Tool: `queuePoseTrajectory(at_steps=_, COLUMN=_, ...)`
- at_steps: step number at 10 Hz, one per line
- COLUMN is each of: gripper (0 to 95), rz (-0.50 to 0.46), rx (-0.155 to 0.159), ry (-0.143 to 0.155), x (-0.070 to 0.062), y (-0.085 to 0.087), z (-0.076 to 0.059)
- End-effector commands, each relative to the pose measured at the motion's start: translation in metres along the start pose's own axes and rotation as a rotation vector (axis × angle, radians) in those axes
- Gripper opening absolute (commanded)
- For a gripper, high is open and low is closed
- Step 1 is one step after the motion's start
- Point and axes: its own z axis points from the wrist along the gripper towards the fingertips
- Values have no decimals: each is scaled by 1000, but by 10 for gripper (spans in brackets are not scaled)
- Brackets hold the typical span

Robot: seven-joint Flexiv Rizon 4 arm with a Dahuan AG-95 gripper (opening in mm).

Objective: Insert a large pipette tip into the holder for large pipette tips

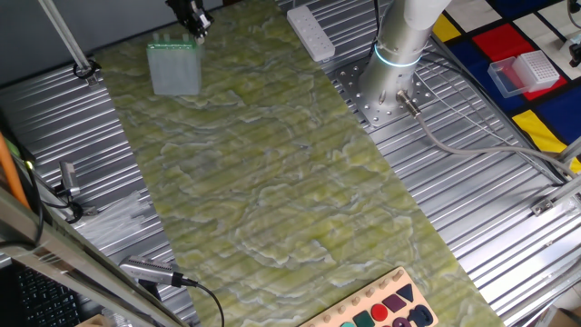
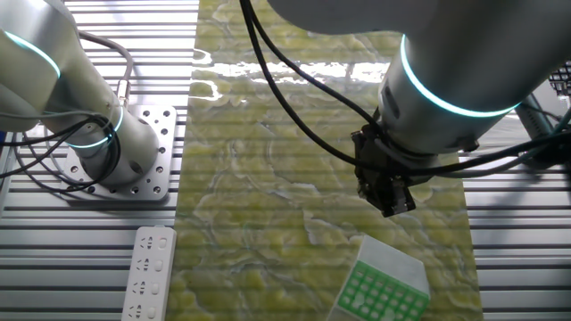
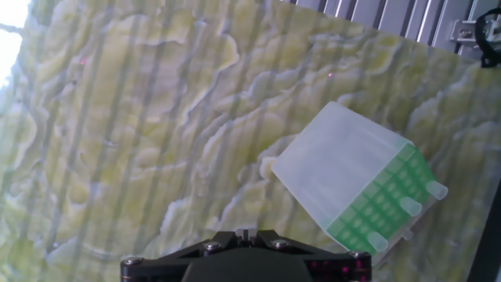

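Holder [image 3: 356,184]: the green-topped box stands on the counter [image 1: 272,191], near my end effector [image 2: 385,192].
Tip: too thin to find.
My grip: empty.
Left: put the tip in.

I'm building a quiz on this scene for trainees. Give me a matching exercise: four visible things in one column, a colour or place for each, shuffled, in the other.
Things:
1. small green-topped gridded holder box
2. white power strip
3. white box with white grid
4. green-yellow marbled mat

Descriptions:
A. on the coloured squares off the mat
B. translucent pale sides
C. beside the arm's base plate
D. runs down the table's middle

Pairs: 1-B, 2-C, 3-A, 4-D
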Motion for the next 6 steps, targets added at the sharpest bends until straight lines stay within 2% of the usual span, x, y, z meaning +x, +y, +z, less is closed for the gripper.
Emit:
queuePoseTrajectory(at_steps=1, gripper=0, rz=-1, rx=1, ry=3, x=0, y=0, z=1)
queuePoseTrajectory(at_steps=6, gripper=0, rz=-10, rx=2, ry=3, x=0, y=0, z=1)
